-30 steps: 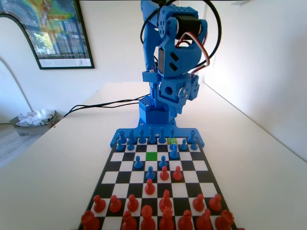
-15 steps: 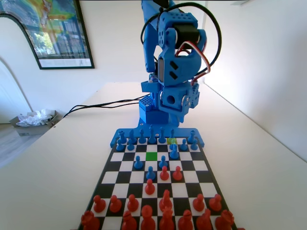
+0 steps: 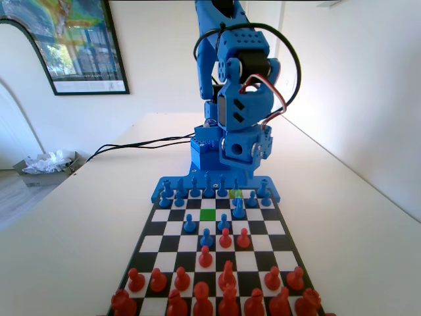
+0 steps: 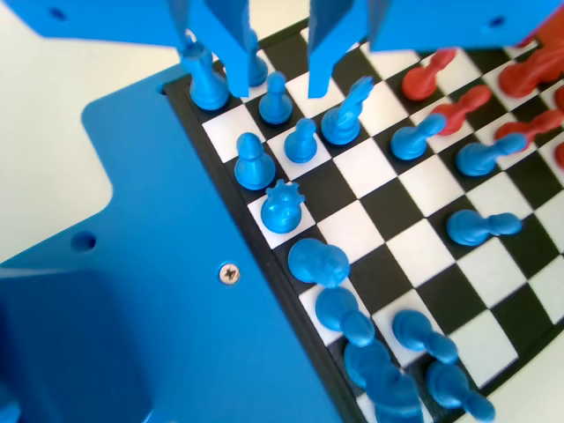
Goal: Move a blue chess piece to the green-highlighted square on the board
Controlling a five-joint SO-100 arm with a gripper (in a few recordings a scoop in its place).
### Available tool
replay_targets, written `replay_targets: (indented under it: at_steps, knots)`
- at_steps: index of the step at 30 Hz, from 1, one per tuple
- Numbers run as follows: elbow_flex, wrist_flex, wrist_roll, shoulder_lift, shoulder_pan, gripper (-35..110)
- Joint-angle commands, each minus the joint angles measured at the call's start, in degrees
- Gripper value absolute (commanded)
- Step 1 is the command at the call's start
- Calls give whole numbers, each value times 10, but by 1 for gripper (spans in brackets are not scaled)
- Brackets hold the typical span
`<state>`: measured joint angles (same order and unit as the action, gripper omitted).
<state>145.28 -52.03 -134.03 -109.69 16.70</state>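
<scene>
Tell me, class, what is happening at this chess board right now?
A blue robot arm stands at the far end of the board in the fixed view, its gripper hanging open above the blue pieces near its base. It holds nothing. The green-highlighted square is empty, so no blue chess piece has been moved there yet. Red pieces fill the near end.
</scene>
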Motion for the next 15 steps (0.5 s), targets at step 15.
replay_targets:
  at_steps: [15]
  knots:
    - [47,26,-54,-20,-24,10]
